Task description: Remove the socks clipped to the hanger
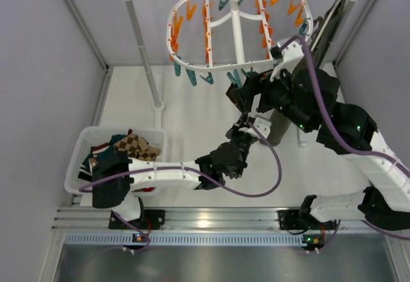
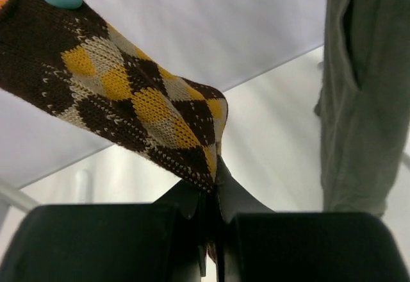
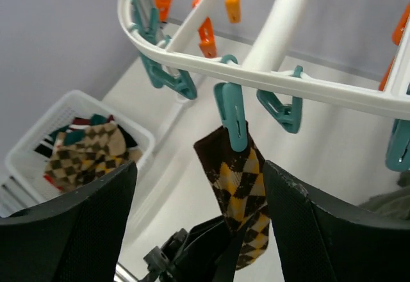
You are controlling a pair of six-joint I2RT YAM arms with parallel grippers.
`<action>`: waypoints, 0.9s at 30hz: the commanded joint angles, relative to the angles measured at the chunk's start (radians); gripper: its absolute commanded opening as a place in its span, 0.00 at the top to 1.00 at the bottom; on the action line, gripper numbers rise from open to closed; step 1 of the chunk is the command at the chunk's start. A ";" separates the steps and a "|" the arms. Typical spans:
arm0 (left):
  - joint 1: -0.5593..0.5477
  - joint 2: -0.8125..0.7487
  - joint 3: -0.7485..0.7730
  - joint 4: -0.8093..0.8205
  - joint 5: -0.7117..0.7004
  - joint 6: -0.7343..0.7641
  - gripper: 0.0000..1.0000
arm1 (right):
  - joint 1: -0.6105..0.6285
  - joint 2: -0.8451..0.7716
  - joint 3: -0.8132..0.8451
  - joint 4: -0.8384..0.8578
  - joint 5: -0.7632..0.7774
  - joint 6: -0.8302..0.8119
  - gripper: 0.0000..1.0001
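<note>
Left arm stretched forward and upward. Left gripper point(image 2: 215, 189) pinched shut on the lower tip of a brown argyle sock point(image 2: 128, 102): soft knit, yellow and tan diamonds. The sock hangs from a teal clip point(image 3: 232, 118) on the white plastic hanger point(image 3: 320, 90). Right gripper point(image 3: 198, 173) is raised beneath the frame, jaws wide apart, holding nothing.

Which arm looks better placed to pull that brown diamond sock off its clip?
Left. The left gripper is shut on the sock's lower end, below the teal clip; the right gripper is open, holding nothing.
</note>
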 commanded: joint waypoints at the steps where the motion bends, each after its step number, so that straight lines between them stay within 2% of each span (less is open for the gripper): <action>1: -0.008 0.066 0.093 0.017 -0.135 0.147 1.00 | 0.012 0.024 0.043 -0.081 0.166 -0.056 0.25; 10: -0.011 0.177 0.175 0.018 -0.147 0.220 1.00 | 0.099 0.165 0.159 -0.156 0.424 -0.154 0.28; 14: -0.011 0.197 0.202 0.018 -0.141 0.228 1.00 | 0.152 0.222 0.201 -0.158 0.524 -0.200 0.33; 18: -0.013 0.201 0.207 0.017 -0.135 0.221 1.00 | 0.153 0.306 0.242 -0.162 0.632 -0.239 0.34; 27: -0.015 0.214 0.222 0.017 -0.133 0.224 1.00 | 0.155 0.415 0.282 -0.119 0.775 -0.311 0.37</action>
